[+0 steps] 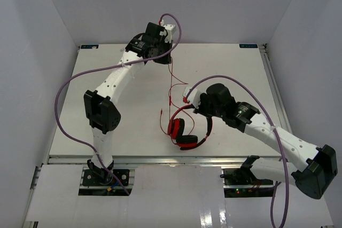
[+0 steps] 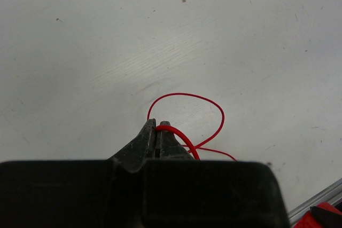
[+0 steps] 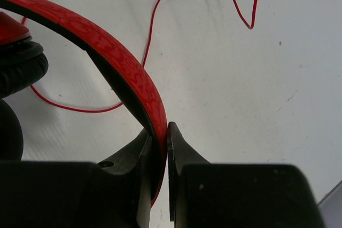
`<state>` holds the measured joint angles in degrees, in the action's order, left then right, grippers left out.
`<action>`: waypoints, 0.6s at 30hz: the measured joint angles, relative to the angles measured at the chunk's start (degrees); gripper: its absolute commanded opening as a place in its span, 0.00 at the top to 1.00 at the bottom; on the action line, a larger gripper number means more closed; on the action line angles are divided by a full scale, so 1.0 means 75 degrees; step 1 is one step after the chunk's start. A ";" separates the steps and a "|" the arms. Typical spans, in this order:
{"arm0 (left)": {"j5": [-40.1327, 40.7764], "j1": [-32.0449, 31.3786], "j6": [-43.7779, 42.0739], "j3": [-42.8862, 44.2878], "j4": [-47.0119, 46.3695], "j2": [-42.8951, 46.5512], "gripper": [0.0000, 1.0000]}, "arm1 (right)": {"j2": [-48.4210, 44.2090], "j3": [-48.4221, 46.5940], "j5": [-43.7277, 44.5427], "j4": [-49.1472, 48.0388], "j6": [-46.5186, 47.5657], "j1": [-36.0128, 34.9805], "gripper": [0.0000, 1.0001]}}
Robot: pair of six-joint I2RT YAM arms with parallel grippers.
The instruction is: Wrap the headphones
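Observation:
The red headphones [image 1: 182,132] stand in the middle of the table, earcups low and headband arching up to the right. My right gripper [image 1: 194,107] is shut on that headband [image 3: 124,61]; its jaws [image 3: 160,127] pinch the red band, with a black earpad [image 3: 18,68] at the left. The thin red cable [image 1: 171,81] runs from the headphones up toward the far edge. There my left gripper [image 1: 169,50], raised above the table, is shut on the cable. In the left wrist view the cable [image 2: 215,109] comes out of the closed tips [image 2: 156,125] and loops above them.
Thick purple robot cables [image 1: 63,97] [image 1: 255,95] arc over both arms. A loose loop of red cable [image 3: 155,22] lies on the white table [image 1: 107,68] left of the headphones. Grey walls close in three sides; a rail [image 1: 160,159] runs along the near edge.

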<state>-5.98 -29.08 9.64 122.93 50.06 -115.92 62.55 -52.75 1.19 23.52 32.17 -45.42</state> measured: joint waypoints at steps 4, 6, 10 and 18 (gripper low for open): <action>0.0025 0.0001 0.0011 0.0000 0.0043 -0.0138 1.00 | 0.0733 -0.0120 0.0684 -0.0115 -0.0445 -0.0045 0.92; 0.0092 0.0003 0.0008 0.0012 0.0068 -0.0127 1.00 | 0.0934 -0.0120 0.1124 -0.0157 -0.0663 -0.0045 0.92; 0.0301 0.0003 -0.0017 0.0057 0.0084 -0.0069 1.00 | 0.1094 -0.0123 0.2039 -0.0232 -0.0912 0.0000 0.92; 0.0885 -0.0045 -0.0022 0.0385 0.0124 0.0362 1.00 | 0.1124 -0.0157 0.2803 -0.0337 -0.1088 0.0513 0.92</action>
<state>0.66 -29.42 9.47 125.82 50.98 -113.20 70.98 -53.93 22.22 20.99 24.01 -41.57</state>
